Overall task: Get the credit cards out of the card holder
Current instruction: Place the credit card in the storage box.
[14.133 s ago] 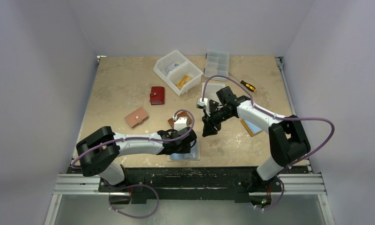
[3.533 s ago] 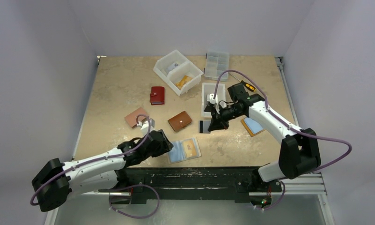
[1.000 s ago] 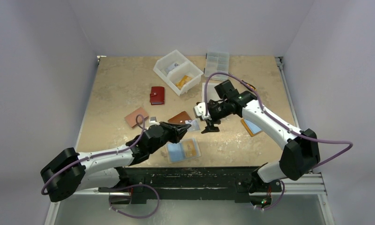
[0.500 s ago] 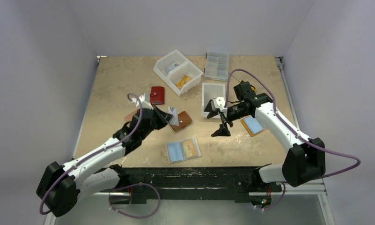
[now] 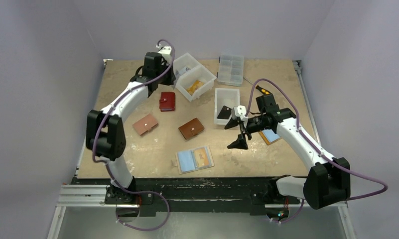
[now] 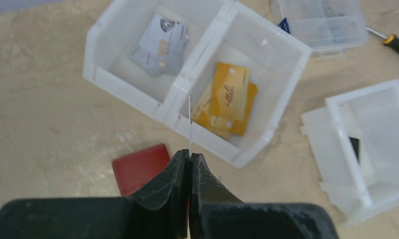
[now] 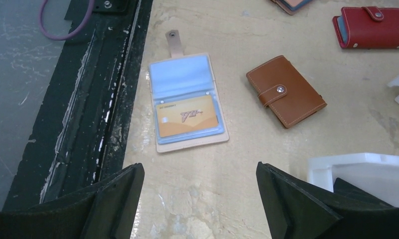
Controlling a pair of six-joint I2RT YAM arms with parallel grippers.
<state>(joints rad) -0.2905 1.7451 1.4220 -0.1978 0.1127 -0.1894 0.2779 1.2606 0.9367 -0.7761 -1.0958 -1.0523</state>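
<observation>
Moved since before: the left arm has swung from the middle of the desk (image 5: 282,79) to its far edge, carrying a card; the right arm has drawn back slightly toward the right edge, its fingers still spread.
Left pincer (image 6: 190,158): clenched on the held card (image 6: 189,122), which is seen only edge-on and stands upright between the fingertips.
Place of held card: above the two-compartment white bin (image 6: 122,89) at the far edge, about where the divider meets the near wall.
Bin contents: grey cards (image 6: 160,45) in the left compartment, gold cards (image 6: 227,99) in the right one.
Right pincer (image 7: 199,199): released, fingers wide apart, grasping nothing, hanging over the desk right of the middle.
Open card holder (image 7: 187,102): lies flat at the middle of the near edge; an orange card (image 7: 187,118) is in one pocket, the other pocket looks plain blue.
Single white bin (image 5: 228,98): just beyond the right pincer, with a black card (image 5: 224,112) inside.
Brown wallet (image 7: 286,90): closed, mid-desk, well apart from the open card holder.
Red wallet (image 5: 167,101): closed, between the brown wallet and the two-compartment white bin.
</observation>
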